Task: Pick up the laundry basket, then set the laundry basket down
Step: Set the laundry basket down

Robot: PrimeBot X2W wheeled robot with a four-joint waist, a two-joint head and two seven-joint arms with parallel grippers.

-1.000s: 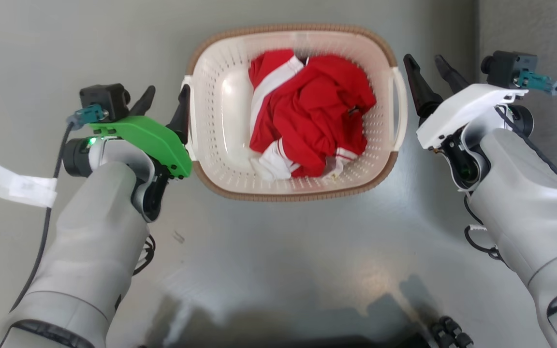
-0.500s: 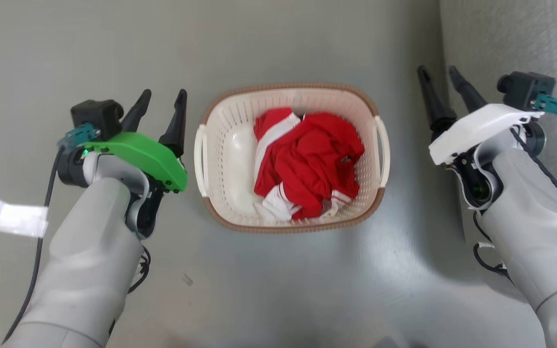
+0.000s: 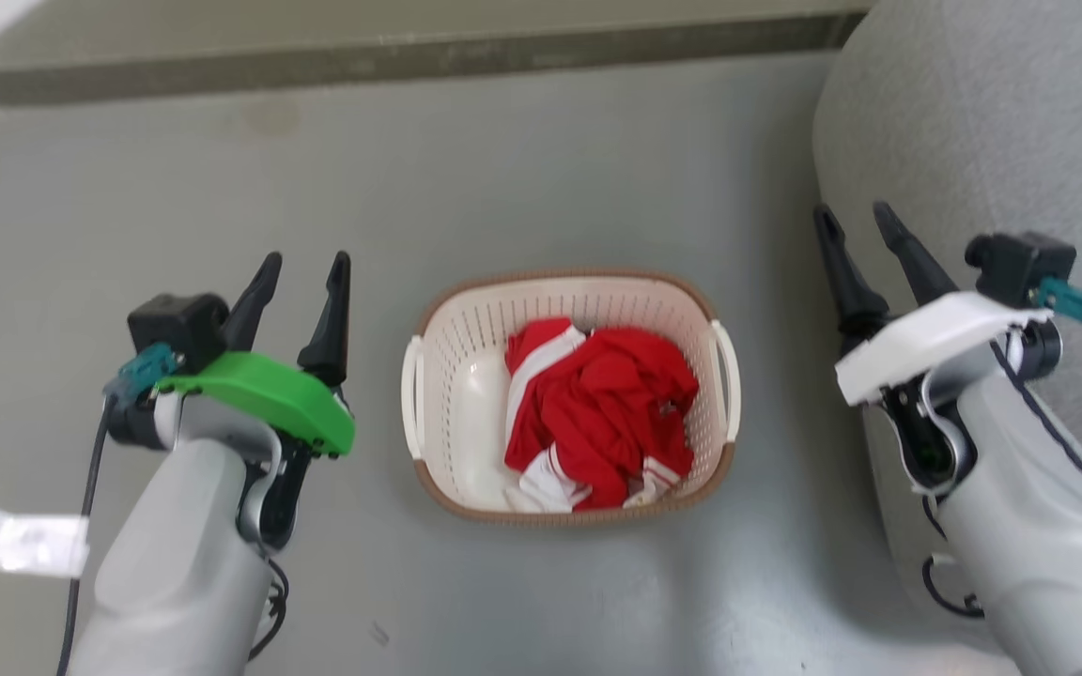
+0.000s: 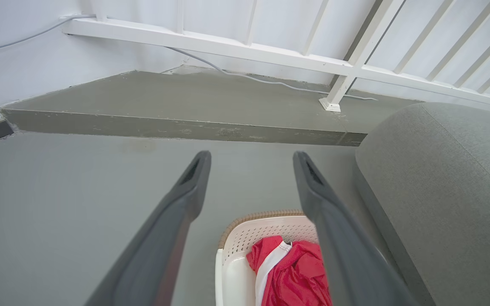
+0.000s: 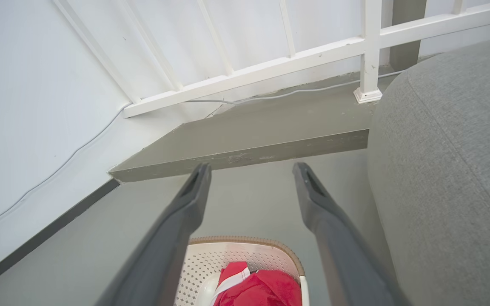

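Reading the head view from left to right, you find the left pincer (image 3: 308,258) at 10 o'clock of the laundry basket (image 3: 466,343). Its two dark fingers are spread apart, empty, and clear of the nearer white handle (image 3: 409,399). The laundry basket stands upright on the grey floor (image 3: 541,160), between the two arms and touched by neither. Inside it, a crumpled red garment (image 3: 607,413) with white stripes fills the half toward 3 o'clock. The half toward 9 o'clock shows the bare basket bottom. The right pincer (image 3: 851,214) sits at 2 o'clock of the basket, well apart from it. Its fingers are likewise parted and hold nothing. They overlap the edge of a grey upholstered seat (image 3: 973,122). A low step (image 3: 409,58) crosses the floor at 12 o'clock.
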